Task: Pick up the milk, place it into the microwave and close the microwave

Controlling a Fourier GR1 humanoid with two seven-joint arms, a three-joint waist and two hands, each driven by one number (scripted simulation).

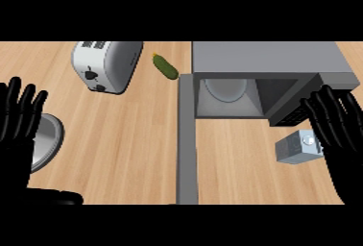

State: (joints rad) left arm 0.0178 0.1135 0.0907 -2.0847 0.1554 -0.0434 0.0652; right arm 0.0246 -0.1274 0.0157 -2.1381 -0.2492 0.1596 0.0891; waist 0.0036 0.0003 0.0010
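Observation:
The milk (297, 147) is a small grey-white carton with a round cap, lying on the wooden counter in front of the microwave's right side. The grey microwave (269, 57) stands at the back right, its cavity showing a round turntable (225, 90). Its door (187, 139) is swung open, a long grey slab reaching toward the view's lower edge. My right hand (337, 122) is open, fingers straight and pointing up, just right of the carton and not holding it. My left hand (17, 120) is open at the left edge, fingers up, resting.
A silver toaster (108, 65) stands at the back left. A green cucumber (165, 66) lies between the toaster and the microwave. A round metal container (46, 139) sits partly behind my left hand. Bare wooden counter (120, 144) lies between container and door.

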